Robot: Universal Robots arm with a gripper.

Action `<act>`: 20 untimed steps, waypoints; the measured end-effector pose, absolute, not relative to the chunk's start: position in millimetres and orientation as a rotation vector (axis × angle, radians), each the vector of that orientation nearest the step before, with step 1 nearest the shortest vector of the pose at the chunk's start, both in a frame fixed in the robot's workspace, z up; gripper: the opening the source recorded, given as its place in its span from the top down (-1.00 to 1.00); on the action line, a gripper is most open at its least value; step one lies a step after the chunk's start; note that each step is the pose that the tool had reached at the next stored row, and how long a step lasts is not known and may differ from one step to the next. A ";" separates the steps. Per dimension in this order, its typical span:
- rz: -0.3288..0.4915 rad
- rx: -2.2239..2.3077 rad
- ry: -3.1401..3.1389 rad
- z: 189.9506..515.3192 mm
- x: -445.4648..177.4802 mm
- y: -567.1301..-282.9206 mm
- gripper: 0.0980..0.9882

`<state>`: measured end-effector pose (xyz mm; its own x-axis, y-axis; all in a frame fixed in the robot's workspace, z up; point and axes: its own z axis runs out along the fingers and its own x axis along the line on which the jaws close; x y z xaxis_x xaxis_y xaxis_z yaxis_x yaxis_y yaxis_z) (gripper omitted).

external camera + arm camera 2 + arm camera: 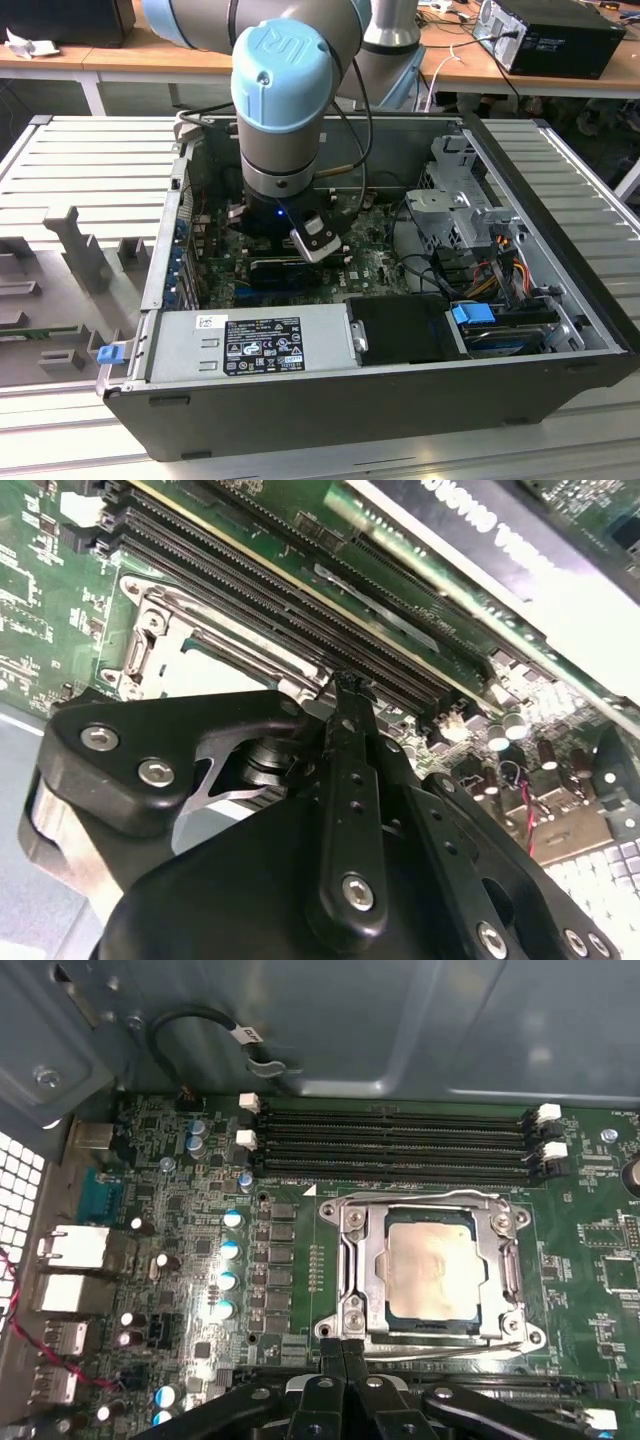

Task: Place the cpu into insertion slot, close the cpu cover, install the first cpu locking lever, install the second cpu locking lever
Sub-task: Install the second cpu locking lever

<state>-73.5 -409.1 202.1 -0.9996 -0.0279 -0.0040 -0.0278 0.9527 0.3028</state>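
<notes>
— Where's the cpu (432, 1271) now?

— Sitting flat in the insertion slot (384, 1305), copper-coloured top face up, in the first wrist view. The cpu cover (366, 1265) lies down over it, its frame around the chip and the chip showing through the window.

— And the levers?

— Thin metal bars run along the edges of the frame. One curves across the far side near the memory slots (395, 1140); another lies along the near side. I can't tell whether they're hooked.

— What's the gripper (343, 1352) doing?

— Its fingers (330, 1360) are pressed together, side by side, nothing between them that I can see. The tips sit right at the near edge of the socket frame, by the corner screw. In the second wrist view the tips (345, 688) point at the same metal frame, just beside the long black slots.

— And from across the room?

— The arm (285, 90) reaches straight down into the open computer case (400, 390), over the green motherboard (375, 262).
</notes>
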 end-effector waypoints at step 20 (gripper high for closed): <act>-0.516 0.033 -3.100 206.5 -77.4 -399.6 0.98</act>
